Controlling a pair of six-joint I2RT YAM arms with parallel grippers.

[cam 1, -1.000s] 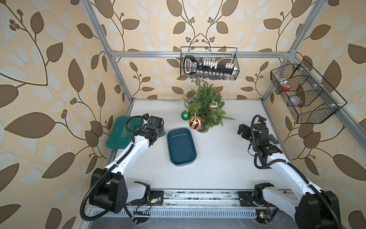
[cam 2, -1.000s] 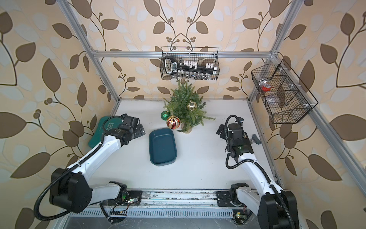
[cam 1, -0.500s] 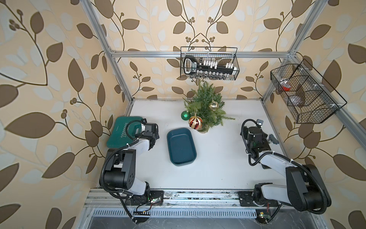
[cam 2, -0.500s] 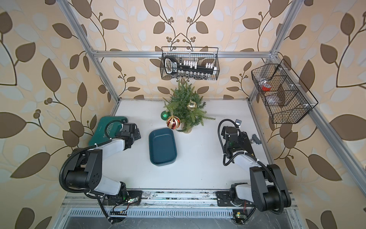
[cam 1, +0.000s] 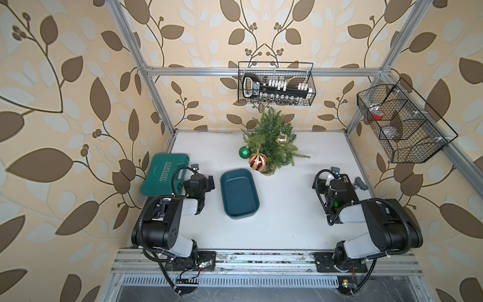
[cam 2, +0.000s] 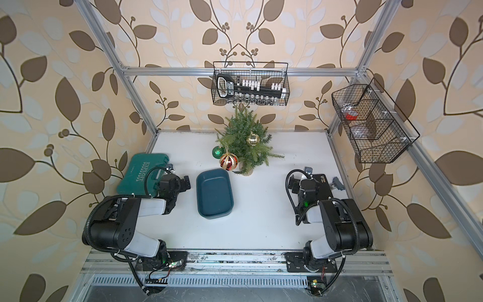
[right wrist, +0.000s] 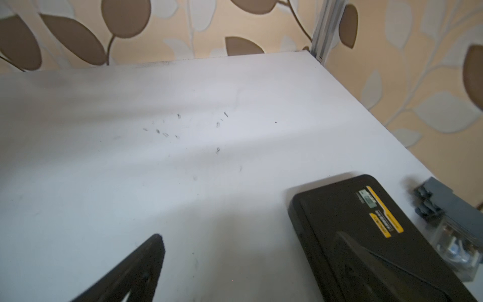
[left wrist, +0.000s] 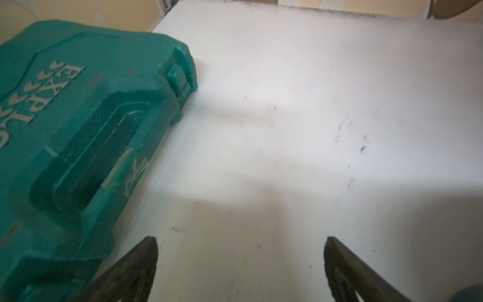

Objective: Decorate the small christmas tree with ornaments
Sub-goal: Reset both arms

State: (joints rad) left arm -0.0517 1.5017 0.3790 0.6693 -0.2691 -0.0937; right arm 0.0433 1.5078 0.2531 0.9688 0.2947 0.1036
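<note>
Teal EXPLOIT tool case [cam 1: 165,174] flat at left edge of white table [cam 1: 287,217], dark blue tray [cam 1: 239,192] mid-table, black case [right wrist: 371,235] with small gray part [cam 1: 360,183] beside it at right, back wire basket [cam 1: 277,83] and side wire basket [cam 1: 402,125] on walls.

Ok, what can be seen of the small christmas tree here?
The small christmas tree is a bushy green artificial fir on a pale base, standing upright at the back of the white table. A green ornament, a red-and-gold ornament and a gold ornament hang from its branches.
</note>
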